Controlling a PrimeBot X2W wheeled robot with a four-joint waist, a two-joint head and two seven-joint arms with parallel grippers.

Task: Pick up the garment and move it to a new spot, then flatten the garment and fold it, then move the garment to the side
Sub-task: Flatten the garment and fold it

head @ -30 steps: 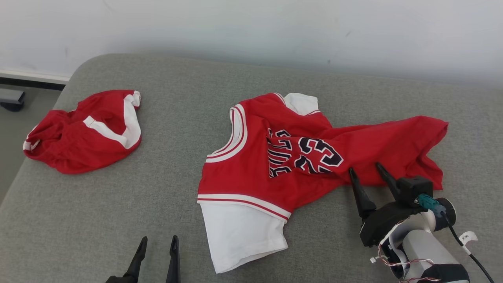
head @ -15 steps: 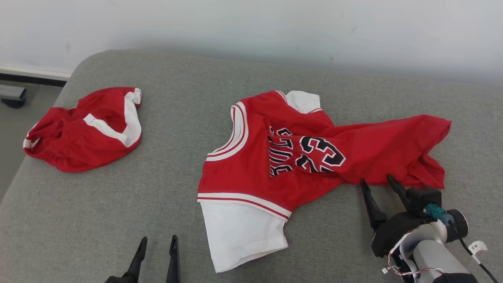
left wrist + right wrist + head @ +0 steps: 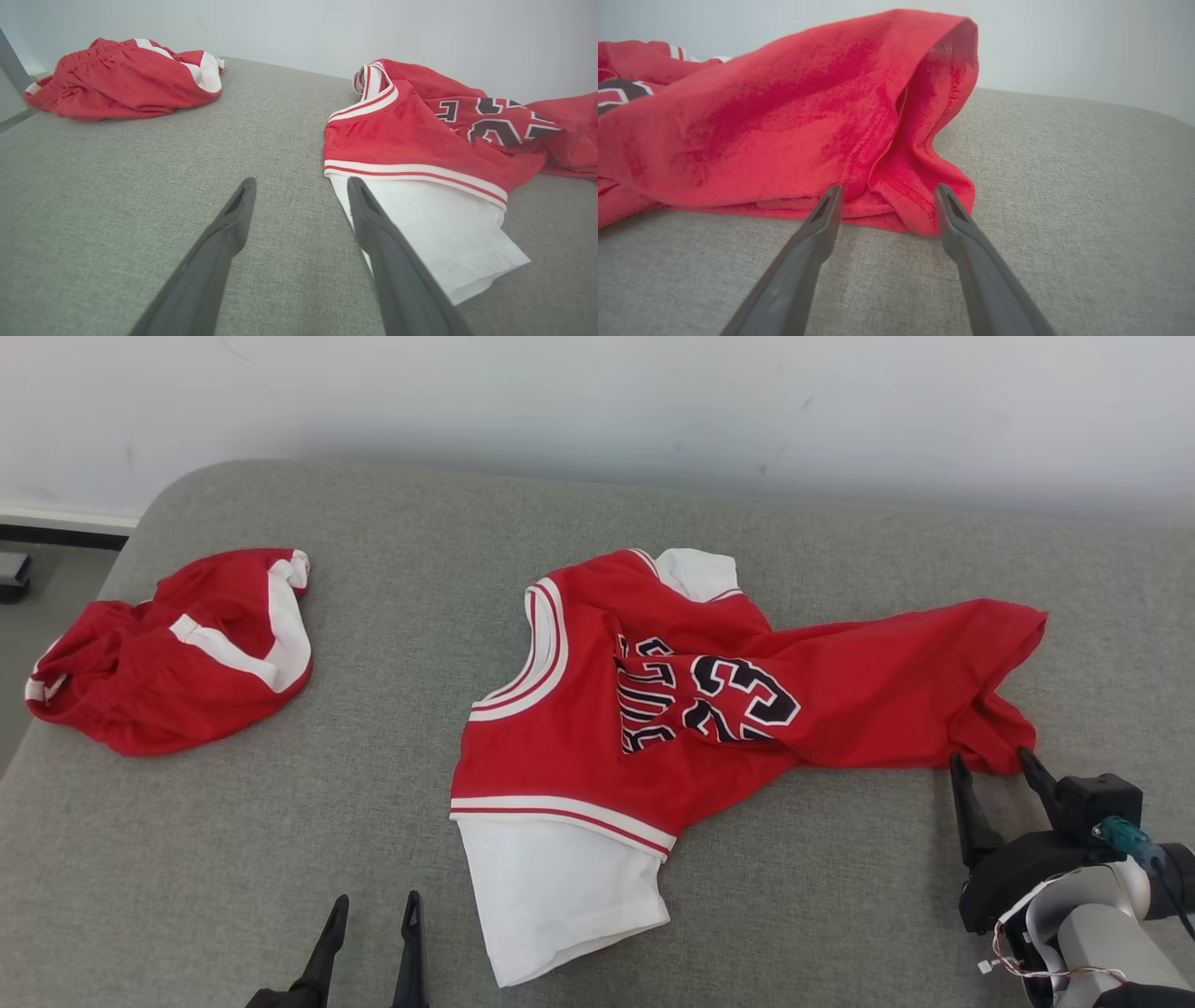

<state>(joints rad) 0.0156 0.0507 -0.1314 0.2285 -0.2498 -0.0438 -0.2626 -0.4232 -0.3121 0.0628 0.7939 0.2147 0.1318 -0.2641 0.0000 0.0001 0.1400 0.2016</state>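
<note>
The garment [image 3: 840, 695] is a red jersey with white sleeves and dark numbers, lying crumpled and twisted across the middle of the grey cushion [image 3: 280, 821]. My right gripper [image 3: 991, 758] stands open at its near right corner, fingertips at the red hem. In the right wrist view that hem corner [image 3: 901, 205] bulges between the tips of my right gripper [image 3: 888, 188], which holds nothing. My left gripper [image 3: 376, 899] is open low at the front, left of the white sleeve [image 3: 560, 896]. In the left wrist view, the left gripper [image 3: 300, 182] points past the sleeve [image 3: 434, 228].
A second red garment with white stripes [image 3: 177, 649] lies bunched at the cushion's far left, near its edge; it is also in the left wrist view [image 3: 121, 79]. A pale wall [image 3: 597, 401] runs behind. Floor [image 3: 37, 607] shows beyond the left edge.
My right gripper has moved right along the jersey's near edge to its right corner, still open. The head camera has shifted slightly. The left gripper and the garments have stayed put.
</note>
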